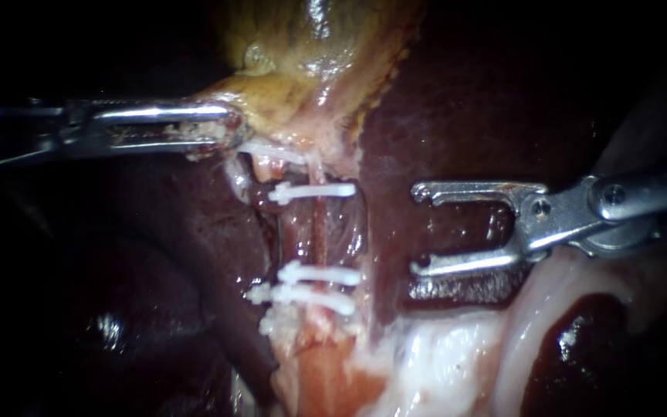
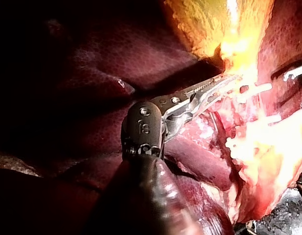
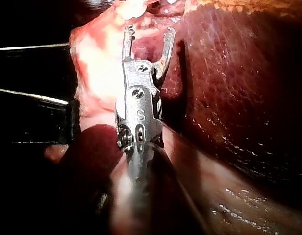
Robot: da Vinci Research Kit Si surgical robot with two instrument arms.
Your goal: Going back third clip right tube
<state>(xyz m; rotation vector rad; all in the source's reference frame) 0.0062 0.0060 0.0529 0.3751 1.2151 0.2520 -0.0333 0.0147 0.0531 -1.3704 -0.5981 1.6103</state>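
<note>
Three white clips sit across the tube (image 1: 319, 232) at the centre: one upper clip (image 1: 314, 191) and two lower clips (image 1: 322, 274) (image 1: 303, 296) close together. My right instrument (image 1: 417, 228) stands to the right of the tube over the liver (image 1: 457, 100), its jaws wide open and empty, apart from the clips. In the right wrist view the same jaws (image 3: 148, 36) gape with nothing between them. My left instrument (image 1: 225, 127) is shut on pale tissue at the base of the yellowish gallbladder (image 1: 303, 46), just above the upper clip; the left wrist view also shows this instrument (image 2: 224, 83) holding the tissue.
Dark liver lies on both sides of the tube. Pale white fatty tissue (image 1: 441, 355) spreads below my right instrument. In the left wrist view one jaw tip of the right instrument (image 2: 295, 72) shows beyond the clips (image 2: 259, 89).
</note>
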